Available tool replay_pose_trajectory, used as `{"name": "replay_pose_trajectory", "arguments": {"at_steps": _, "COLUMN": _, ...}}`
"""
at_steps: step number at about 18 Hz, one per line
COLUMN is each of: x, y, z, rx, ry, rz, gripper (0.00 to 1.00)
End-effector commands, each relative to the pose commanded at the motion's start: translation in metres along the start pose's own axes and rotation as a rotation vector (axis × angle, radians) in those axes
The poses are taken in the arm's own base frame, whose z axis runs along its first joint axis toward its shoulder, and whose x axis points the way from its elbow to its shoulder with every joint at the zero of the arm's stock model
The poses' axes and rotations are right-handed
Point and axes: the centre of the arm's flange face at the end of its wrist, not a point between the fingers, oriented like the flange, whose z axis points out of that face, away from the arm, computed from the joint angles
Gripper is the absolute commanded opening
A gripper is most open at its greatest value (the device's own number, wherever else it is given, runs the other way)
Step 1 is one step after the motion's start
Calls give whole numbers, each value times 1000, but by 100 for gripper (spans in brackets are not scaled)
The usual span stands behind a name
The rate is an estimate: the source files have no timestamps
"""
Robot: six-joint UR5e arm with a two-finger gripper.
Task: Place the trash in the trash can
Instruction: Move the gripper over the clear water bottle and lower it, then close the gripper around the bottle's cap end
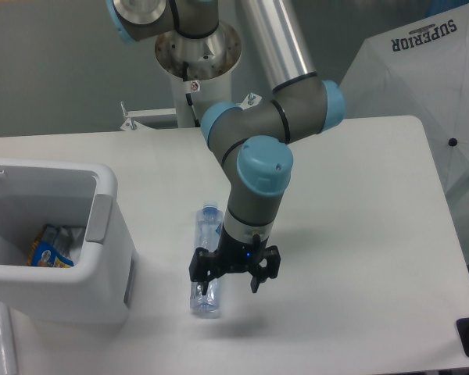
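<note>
Lying flat on the table [359, 203] — a slim clear bottle [206, 258], blue-capped — under the spread end effector [233, 275].

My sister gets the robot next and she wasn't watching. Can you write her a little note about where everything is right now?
Gripper: open, still well above the table, one finger over the bottle, the other to its right. Nothing held yet.
Bottle: lying on the table beside the trash can, blue cap pointing away from the camera.
Trash can: at the left table edge, with a blue-and-orange packet inside.
Done: gripper lined up near the bottle.
Left: close on the bottle, lift it, drop it in the trash can. No crumpled wrapper is visible on the table.
</note>
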Motion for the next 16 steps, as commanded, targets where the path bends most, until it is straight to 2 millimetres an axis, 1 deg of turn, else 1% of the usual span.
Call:
{"name": "replay_pose_trajectory", "arguments": {"at_steps": 2, "x": 5, "y": 6, "z": 10, "rx": -25, "ry": -18, "rz": 21, "gripper": 100}}
{"name": "replay_pose_trajectory", "arguments": {"at_steps": 4, "x": 10, "y": 6, "z": 23, "rx": -45, "ry": -23, "rz": 31, "gripper": 100}}
{"name": "replay_pose_trajectory", "arguments": {"at_steps": 5, "x": 17, "y": 7, "z": 27, "rx": -52, "ry": -24, "rz": 43, "gripper": 100}}
{"name": "replay_pose_trajectory", "arguments": {"at_steps": 6, "x": 19, "y": 8, "z": 30, "rx": -55, "ry": -27, "rz": 46, "gripper": 100}}
{"name": "replay_pose_trajectory", "arguments": {"at_steps": 7, "x": 20, "y": 8, "z": 38, "rx": -67, "ry": -32, "rz": 47, "gripper": 100}}
{"name": "replay_pose_trajectory", "arguments": {"at_steps": 8, "x": 28, "y": 8, "z": 44, "rx": -74, "ry": -38, "rz": 61, "gripper": 100}}
{"name": "replay_pose_trajectory", "arguments": {"at_steps": 16, "x": 28, "y": 13, "z": 68, "rx": -119, "ry": -71, "rz": 71, "gripper": 100}}
